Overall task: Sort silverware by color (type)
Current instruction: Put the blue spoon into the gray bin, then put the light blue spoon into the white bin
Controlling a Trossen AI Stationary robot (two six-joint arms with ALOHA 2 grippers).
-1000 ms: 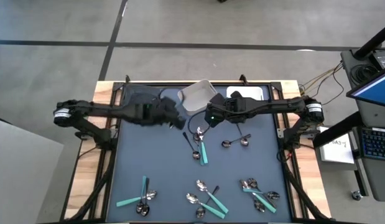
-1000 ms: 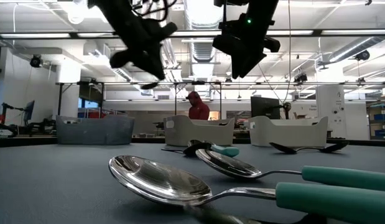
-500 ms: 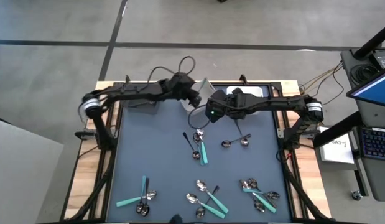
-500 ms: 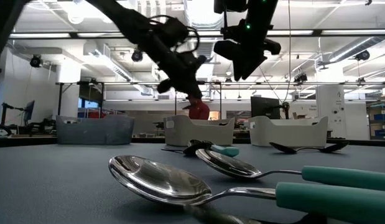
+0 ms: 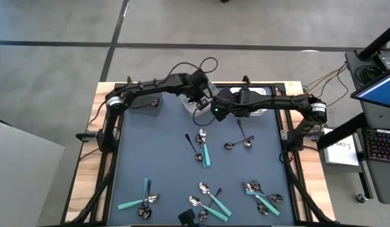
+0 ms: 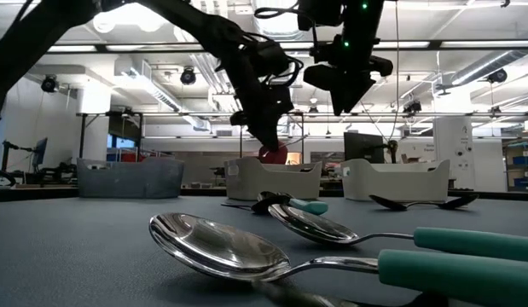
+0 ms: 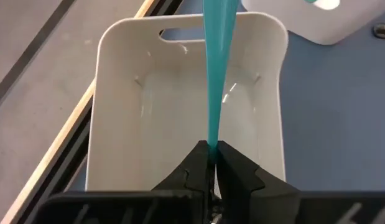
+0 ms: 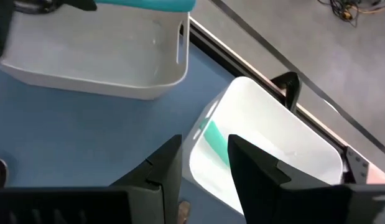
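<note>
My left gripper [image 7: 212, 152] is shut on a teal-handled utensil [image 7: 216, 74] and hangs above the left white bin [image 7: 117, 93] at the table's far edge [image 5: 204, 94]. My right gripper [image 8: 204, 165] is open and holds nothing; it hovers over the right white bin [image 8: 279, 137], where a teal utensil [image 8: 214, 138] lies on the bin's floor. The remaining silverware, with teal and dark handles, lies flat on the mat in groups [image 5: 202, 148], [image 5: 237, 144], [image 5: 141, 198], [image 5: 210, 202], [image 5: 264, 197]. My left gripper pinches the narrow end of the teal handle [image 7: 211, 142] between its two fingers, which slant down over the bin. The handle runs on past the fingertips, in line with them. It is lifted clear; its rounded free end [image 8: 180, 5] stands above the bin's inside.
A dark grey bin [image 5: 144, 104] stands at the far left of the mat, beside the two white bins. Both arms are close together over the far middle. In the low view two spoons [image 6: 221, 247] lie close to the near edge. A person in red [image 6: 268, 152] stands far off in the room.
My left gripper has swung from the left-middle of the mat toward the far edge and to the right, carrying the teal utensil to above the left white bin. My right gripper has drifted a little toward the far edge, over the right bin.
</note>
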